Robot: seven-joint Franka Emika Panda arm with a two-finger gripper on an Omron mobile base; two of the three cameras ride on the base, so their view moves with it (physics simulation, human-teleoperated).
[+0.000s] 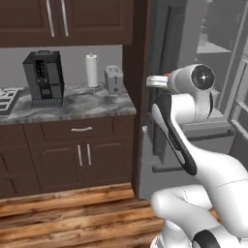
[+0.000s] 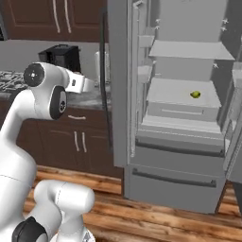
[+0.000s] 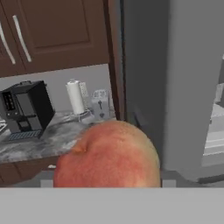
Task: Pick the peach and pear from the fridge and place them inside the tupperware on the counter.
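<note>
The peach [image 3: 107, 155] is seen large at six o'clock in the hand view, filling the space between the jaws, so it is held in the gripper [image 3: 105, 183]. The pear [image 2: 195, 94] is left lying on a middle shelf of the open fridge [image 2: 189, 142], at two o'clock in the right base view. At nine o'clock in the hand view, a coffee machine [image 3: 26, 107], a paper towel roll [image 3: 75, 97] and a toaster [image 3: 100, 104] are set on the counter [image 3: 48, 142].

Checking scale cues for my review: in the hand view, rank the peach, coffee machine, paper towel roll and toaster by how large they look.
1. peach, inflated by nearness to the camera
2. coffee machine
3. paper towel roll
4. toaster, close to the roll
</note>
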